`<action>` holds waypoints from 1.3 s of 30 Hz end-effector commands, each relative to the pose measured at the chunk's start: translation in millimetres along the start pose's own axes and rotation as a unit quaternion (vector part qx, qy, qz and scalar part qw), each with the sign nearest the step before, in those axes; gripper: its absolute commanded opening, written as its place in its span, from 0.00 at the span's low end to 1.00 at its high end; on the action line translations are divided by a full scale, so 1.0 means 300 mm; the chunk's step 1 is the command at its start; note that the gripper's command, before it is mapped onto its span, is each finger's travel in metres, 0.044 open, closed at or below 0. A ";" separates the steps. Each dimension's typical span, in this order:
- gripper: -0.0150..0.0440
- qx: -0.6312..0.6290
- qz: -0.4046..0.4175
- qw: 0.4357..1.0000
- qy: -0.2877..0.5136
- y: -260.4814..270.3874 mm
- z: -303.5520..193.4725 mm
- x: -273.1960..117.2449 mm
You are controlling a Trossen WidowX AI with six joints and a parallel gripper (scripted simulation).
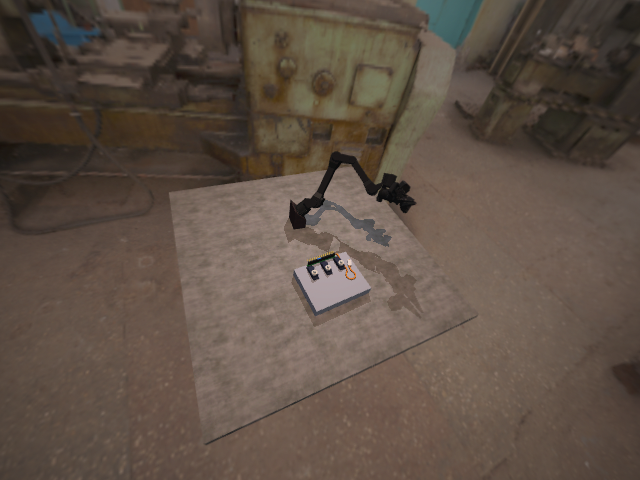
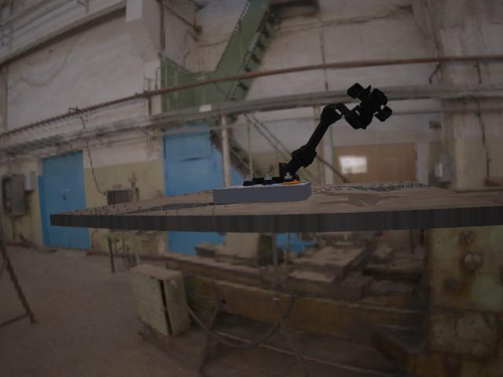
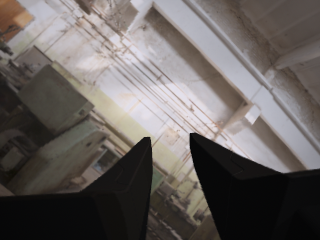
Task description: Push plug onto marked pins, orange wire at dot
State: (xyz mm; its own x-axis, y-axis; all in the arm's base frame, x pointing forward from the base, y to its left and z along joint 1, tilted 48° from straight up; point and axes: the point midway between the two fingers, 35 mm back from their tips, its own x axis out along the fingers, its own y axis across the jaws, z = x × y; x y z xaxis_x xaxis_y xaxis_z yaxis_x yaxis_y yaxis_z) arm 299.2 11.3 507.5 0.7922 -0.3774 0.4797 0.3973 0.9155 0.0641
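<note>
The pale holder [image 1: 334, 293] [image 2: 262, 194] lies on the table and carries several small parts. Three dark servos with white tops sit on it; the one [image 1: 339, 263] at the right is nearest the orange lead [image 1: 351, 279] [image 2: 291, 182]. The lead curls in a loop beside a small white piece [image 1: 349, 262], too small to identify surely as the plug. A row of gold pins [image 1: 321, 256] lines one edge; the coloured band and dot cannot be made out. My gripper [image 1: 412, 205] [image 3: 170, 141] is partly open and empty, high above the table and well away from the holder.
The table [image 1: 248, 335] [image 2: 162, 221] has a dark edge. The arm's base [image 1: 296, 215] stands beyond the pin row, and the arm reaches out to the right in the top and exterior views. The wrist view shows only fingers and background walls, beams and machinery.
</note>
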 end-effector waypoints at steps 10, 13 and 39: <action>0.45 -0.016 0.108 0.992 0.066 -0.005 -0.225 -0.059; 0.45 -0.012 0.129 0.987 0.090 -0.010 -0.284 -0.083; 0.45 0.041 0.239 0.894 0.376 -0.003 -0.738 -0.198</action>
State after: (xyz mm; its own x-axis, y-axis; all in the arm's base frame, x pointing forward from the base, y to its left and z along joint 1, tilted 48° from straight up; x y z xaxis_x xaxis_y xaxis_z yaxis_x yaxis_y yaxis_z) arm 345.6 1.8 297.5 0.9824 0.0718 -0.1722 -0.0637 0.9966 0.0517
